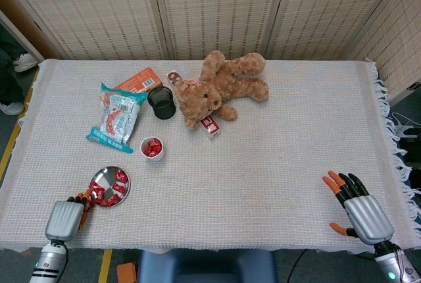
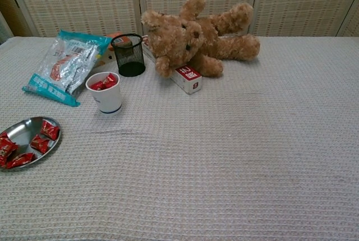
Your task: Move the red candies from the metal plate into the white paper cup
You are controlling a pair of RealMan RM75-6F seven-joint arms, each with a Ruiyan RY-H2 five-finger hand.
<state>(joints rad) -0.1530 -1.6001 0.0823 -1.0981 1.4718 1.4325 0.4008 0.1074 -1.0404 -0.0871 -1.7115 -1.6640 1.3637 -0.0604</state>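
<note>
Several red candies [image 1: 107, 191] lie on the metal plate [image 1: 122, 191], just in front of the white paper cup [image 1: 152, 153], which already holds a few. The left hand [image 1: 64, 217] sits at the plate's near-left edge; its fingers are half open. Best come down over one outer candy and pinch it alone. The right hand [image 1: 360, 212] rests far right of the plate, fingers spread, empty.

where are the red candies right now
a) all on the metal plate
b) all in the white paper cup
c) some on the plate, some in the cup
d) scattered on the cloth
c: red candies lie on the metal plate, and more show inside the white paper cup.
</note>
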